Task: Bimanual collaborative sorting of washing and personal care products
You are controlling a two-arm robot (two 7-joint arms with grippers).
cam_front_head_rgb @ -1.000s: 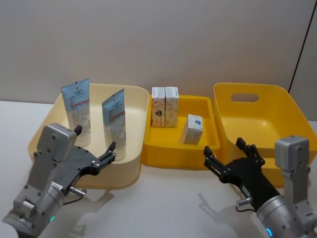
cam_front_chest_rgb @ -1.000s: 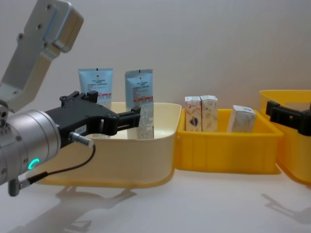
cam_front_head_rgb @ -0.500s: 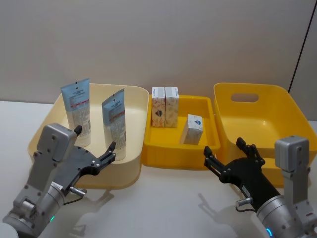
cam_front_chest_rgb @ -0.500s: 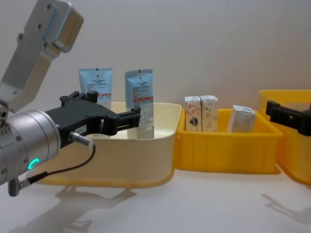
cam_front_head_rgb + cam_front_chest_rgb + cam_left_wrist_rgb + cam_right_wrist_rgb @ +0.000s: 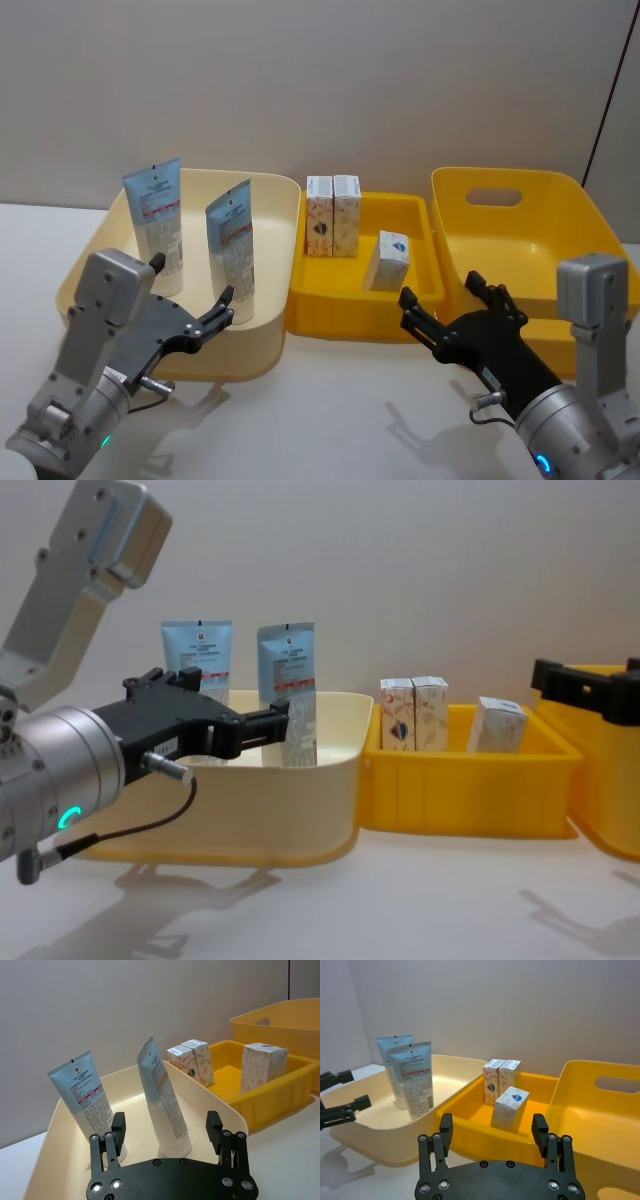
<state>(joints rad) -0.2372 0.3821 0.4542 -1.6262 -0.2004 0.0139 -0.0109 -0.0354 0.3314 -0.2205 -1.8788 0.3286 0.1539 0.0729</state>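
Left gripper (image 5: pixel 192 280): fingers spread, nothing held, at cream bin (image 5: pixel 265 335) | tubes (image 5: pixel 155 225) stood in it | cartons (image 5: pixel 333 215) kept in tray (image 5: pixel 340 318) | right gripper (image 5: pixel 440 290): fingers spread, nothing held | sorting judged barely begun.

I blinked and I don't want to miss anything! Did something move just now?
The right gripper, open and empty, rose a little and slid left toward the middle tray. Nothing was grabbed or let go. The left gripper, the tubes and the cartons stayed put.
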